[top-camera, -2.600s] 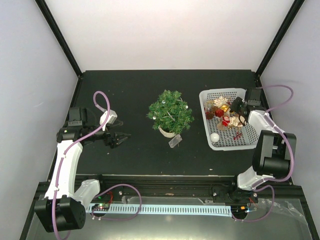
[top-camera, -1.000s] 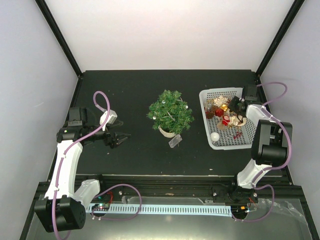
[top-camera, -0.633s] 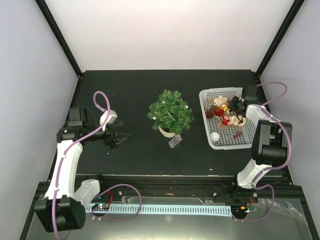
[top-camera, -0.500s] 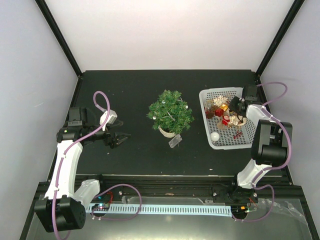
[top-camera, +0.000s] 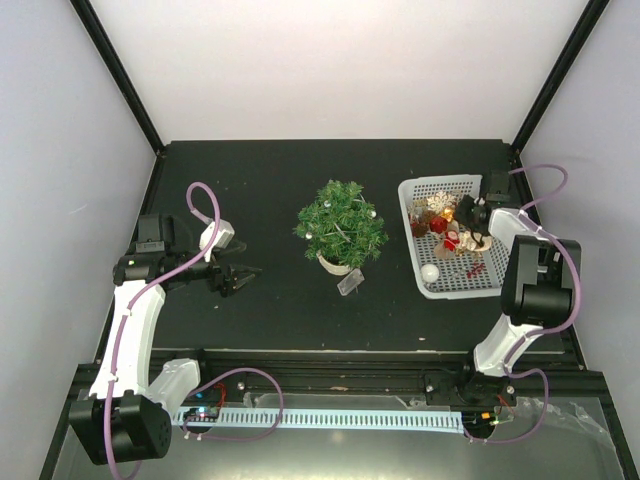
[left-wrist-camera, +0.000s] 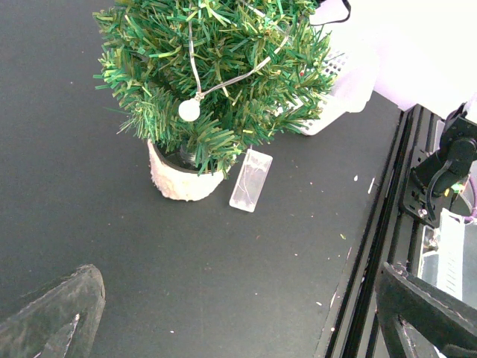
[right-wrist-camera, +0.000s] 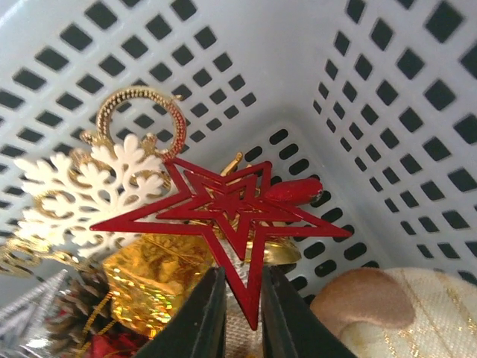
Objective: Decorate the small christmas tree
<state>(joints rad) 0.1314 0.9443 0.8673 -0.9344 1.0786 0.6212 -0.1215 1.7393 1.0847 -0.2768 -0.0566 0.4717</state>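
Observation:
The small christmas tree (top-camera: 340,225) stands mid-table in its white pot (left-wrist-camera: 179,183), with a pale tag (left-wrist-camera: 251,180) beside it and a white ball (left-wrist-camera: 189,110) hanging on it. My right gripper (top-camera: 470,212) is inside the white mesh basket (top-camera: 410,190). In the right wrist view its jaws (right-wrist-camera: 244,298) are closed on the lower point of a red star ornament (right-wrist-camera: 223,205). My left gripper (top-camera: 245,272) is open and empty, low over the table left of the tree; it also shows in the left wrist view (left-wrist-camera: 238,313).
The basket (right-wrist-camera: 387,89) also holds a white snowflake (right-wrist-camera: 89,194), a gold gift box (right-wrist-camera: 153,280), a gold ring (right-wrist-camera: 141,115) and a tan plush piece (right-wrist-camera: 417,306). A white ball (top-camera: 429,273) lies at its near end. The table's front rail (left-wrist-camera: 387,224) runs along the near edge, in front of the tree.
My right wrist has shifted slightly toward the far end of the basket and its cable loop has moved. The left arm and the tree have not moved.

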